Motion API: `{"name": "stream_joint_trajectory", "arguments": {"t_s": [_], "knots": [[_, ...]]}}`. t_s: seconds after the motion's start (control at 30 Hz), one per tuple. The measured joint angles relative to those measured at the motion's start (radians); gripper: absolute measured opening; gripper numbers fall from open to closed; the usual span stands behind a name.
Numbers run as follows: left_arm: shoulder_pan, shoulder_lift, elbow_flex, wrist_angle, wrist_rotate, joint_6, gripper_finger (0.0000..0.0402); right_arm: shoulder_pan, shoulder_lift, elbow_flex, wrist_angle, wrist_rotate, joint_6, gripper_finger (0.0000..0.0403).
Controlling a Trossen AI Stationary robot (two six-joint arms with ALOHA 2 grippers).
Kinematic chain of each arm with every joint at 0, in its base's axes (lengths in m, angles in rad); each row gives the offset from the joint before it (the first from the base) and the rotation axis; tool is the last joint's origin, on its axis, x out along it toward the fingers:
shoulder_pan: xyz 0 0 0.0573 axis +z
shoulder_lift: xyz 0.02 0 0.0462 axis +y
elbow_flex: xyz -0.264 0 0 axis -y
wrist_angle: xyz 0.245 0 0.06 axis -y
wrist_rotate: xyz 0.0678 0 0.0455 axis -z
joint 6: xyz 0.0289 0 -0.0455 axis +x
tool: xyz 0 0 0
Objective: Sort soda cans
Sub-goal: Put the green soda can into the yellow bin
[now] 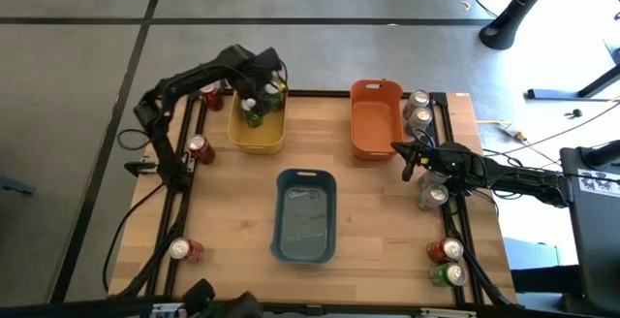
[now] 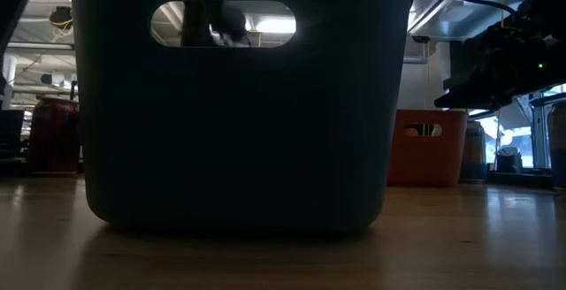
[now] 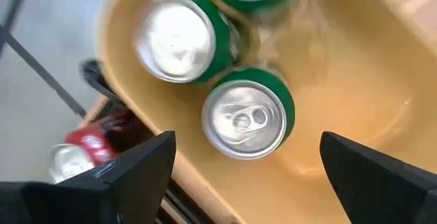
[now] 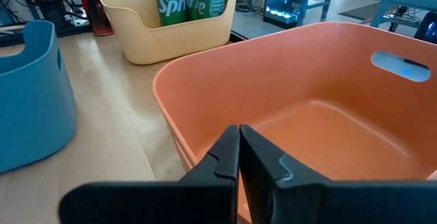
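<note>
So far three green cans (image 3: 244, 120) sit in the yellow bin (image 1: 258, 136); nine remain; left tool (image 3: 242, 166) wide, right tool (image 4: 239, 157) closed, empty.

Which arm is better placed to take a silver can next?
Right: the right gripper is near the silver cans on its side; the left gripper hangs open over the yellow bin.

High cam overhead, low cam tabletop, behind blue bin (image 2: 234, 104)
</note>
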Motion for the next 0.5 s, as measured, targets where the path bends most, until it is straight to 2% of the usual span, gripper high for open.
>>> {"name": "stream_joint_trajectory", "arguments": {"t_s": [0.23,0.5], "knots": [[-0.083,-0.187,0.003,0.029,-0.003,-0.051,0.0347,0.0,0.0,-0.003,0.061,-0.073,0.011,0.0012],[-0.28,-0.364,-0.016,0.081,-0.004,-0.139,0.0347,0.0,0.0,0.046,0.112,-0.126,0.066,0.0022]]}}
